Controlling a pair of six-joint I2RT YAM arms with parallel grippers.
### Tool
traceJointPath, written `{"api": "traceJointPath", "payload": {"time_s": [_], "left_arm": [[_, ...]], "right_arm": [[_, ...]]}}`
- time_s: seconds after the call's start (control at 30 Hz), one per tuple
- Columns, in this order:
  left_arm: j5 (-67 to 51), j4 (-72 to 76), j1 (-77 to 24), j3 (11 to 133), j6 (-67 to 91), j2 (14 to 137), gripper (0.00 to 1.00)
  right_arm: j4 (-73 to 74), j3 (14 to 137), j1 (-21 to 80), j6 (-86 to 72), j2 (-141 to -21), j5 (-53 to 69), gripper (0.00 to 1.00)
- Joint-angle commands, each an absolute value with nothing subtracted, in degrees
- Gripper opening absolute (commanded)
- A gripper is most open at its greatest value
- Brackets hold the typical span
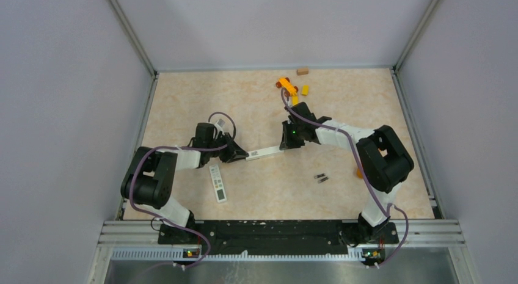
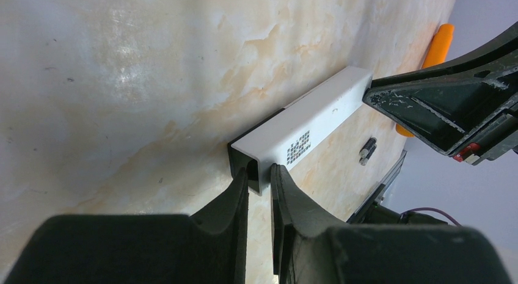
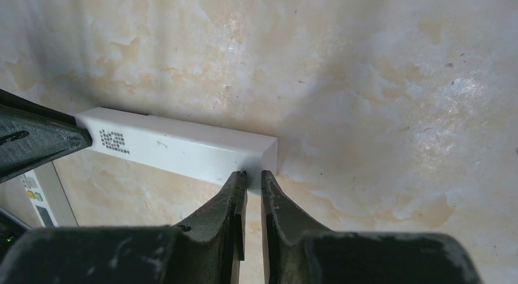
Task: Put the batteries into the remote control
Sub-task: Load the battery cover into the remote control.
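White remote control [image 1: 217,183], back cover [image 1: 262,152] and batteries [image 1: 321,177] sit apart.

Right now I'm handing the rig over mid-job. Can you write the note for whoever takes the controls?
Left gripper: shut on one end of the white coded bar, apparently part of the remote.
Right gripper: shut on the bar's other end.
Buttoned remote panel: lies flat on the table beside the left arm, with nothing gripping it.
Batteries: two cells lie together on the table right of centre, not loaded.
Done: both arms hold the bar.
Left: load both cells and close the remote.
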State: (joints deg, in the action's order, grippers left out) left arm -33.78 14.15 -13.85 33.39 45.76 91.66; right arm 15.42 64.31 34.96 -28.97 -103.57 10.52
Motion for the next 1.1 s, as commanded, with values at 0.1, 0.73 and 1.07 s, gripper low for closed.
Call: {"api": "traceJointPath", "payload": {"time_s": [0.1, 0.73, 1.07], "left_arm": [[-32.7, 13.5, -14.1, 33.9, 45.8, 92.1, 0.12], [-7.5, -15.7, -9.2, 47.2, 35.7, 72.4, 0.99], [6.8, -23.6, -8.0, 37.6, 37.1, 54.6, 0.99]], "right_arm": [[12.8, 66.5, 40.2, -33.9, -106.6, 17.5, 0.11], [16.6, 74.1, 41.1, 8.8, -100.9, 11.3, 0.97], [18.2, 78.4, 43.5, 25.5, -108.6, 21.6, 0.99]]}}
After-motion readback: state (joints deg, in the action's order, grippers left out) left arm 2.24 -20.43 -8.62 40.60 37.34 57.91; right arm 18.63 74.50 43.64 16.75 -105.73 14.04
